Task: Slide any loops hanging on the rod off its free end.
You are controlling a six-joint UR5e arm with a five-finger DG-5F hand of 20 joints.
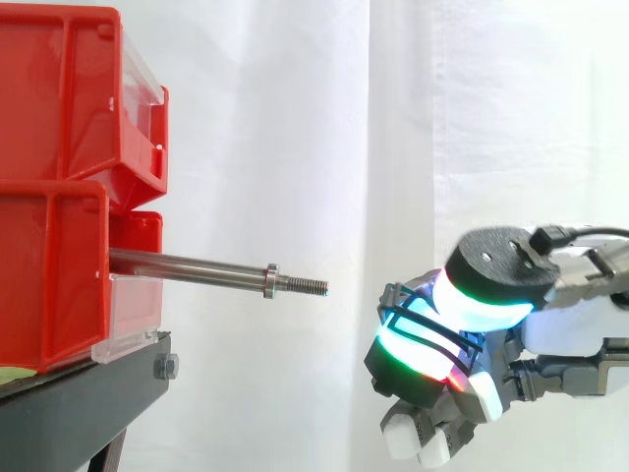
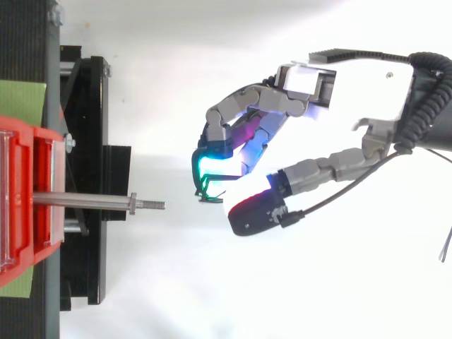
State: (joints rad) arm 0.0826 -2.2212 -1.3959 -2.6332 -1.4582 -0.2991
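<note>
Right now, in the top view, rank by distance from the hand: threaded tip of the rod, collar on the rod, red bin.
1. Threaded tip, free end of the rod, facing the hand, which holds the loops.
2. Collar, just behind the tip.
3. Red bin, at the left edge, where the rod comes out.

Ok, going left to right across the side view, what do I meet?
Stacked red plastic bins → bare steel rod with a threaded free end → thin dark wire loops, off the rod → the robot hand, fingers curled round them.
</note>
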